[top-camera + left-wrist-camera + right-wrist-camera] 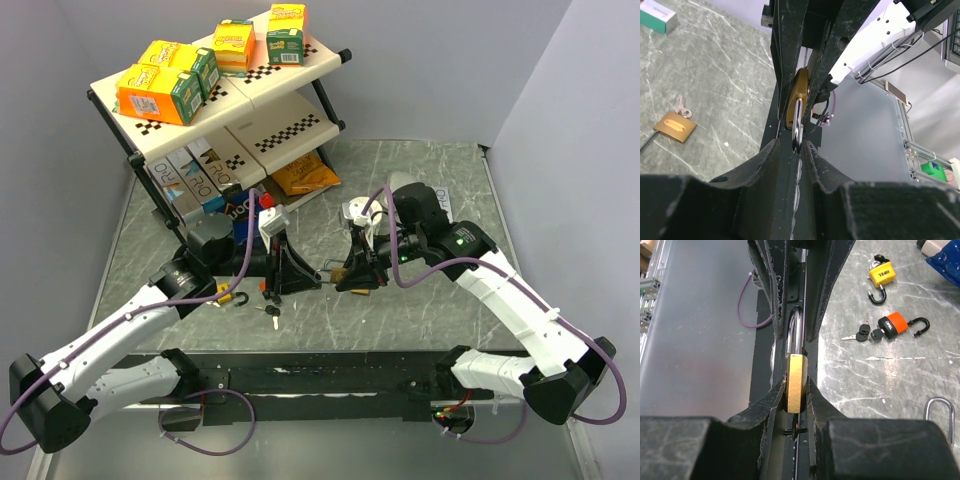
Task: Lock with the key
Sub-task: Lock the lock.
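Note:
A brass padlock [336, 276] hangs in the air between my two grippers at the table's middle. My right gripper [797, 390] is shut on its brass body [796, 380]. Its silver shackle [796, 332] points away into my left gripper [798, 146], which is closing on the shackle's bend [797, 131]; the brass body [800, 92] shows beyond it. A key shows at the bottom of this padlock. A small bunch of keys [860, 333] lies on the table beside an orange and black padlock [891, 325].
A yellow padlock [882, 275] with its shackle open lies past the orange one. Another brass padlock [674, 126] with a key [681, 106] lies flat on the marble. A shelf rack [290, 80] with boxes stands at the back left, a snack bag [305, 178] below it.

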You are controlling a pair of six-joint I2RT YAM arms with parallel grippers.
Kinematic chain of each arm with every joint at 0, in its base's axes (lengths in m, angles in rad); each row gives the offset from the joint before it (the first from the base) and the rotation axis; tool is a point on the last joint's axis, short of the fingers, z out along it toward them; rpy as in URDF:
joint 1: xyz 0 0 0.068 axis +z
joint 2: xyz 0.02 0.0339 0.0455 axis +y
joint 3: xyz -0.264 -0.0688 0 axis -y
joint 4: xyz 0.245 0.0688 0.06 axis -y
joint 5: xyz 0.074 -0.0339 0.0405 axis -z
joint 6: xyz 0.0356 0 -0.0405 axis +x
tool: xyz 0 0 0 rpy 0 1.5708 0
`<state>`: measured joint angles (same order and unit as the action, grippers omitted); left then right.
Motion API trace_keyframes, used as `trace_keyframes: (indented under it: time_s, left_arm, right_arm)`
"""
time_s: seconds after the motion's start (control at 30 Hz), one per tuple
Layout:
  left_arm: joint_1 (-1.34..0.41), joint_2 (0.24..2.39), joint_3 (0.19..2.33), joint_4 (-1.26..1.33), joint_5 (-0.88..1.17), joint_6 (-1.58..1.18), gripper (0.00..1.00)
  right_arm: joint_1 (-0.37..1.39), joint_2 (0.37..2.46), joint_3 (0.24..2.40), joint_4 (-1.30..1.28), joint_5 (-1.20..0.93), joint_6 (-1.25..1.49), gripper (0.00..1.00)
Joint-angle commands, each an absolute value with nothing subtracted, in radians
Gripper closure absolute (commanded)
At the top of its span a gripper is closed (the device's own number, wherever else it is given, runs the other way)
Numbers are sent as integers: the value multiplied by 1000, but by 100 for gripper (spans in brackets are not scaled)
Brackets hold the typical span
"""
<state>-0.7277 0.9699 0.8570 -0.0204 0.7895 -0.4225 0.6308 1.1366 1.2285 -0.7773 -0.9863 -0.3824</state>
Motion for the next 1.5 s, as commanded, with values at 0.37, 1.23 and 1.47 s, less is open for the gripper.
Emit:
trace_keyframes:
  time_s: [0.37, 1.23, 1.47]
  left_arm:
    - [-772, 994, 927, 31, 818, -382, 96]
    - [-899, 1084, 827, 282, 784, -486, 99]
    - [-923, 1101, 795, 345, 787, -509, 99]
  right_arm:
    - [640, 1140, 1266, -739, -1015, -377, 100]
    - [675, 1183, 1316, -543, -1154, -187, 100]
    - [686, 1196, 1310, -443, -1181, -92, 100]
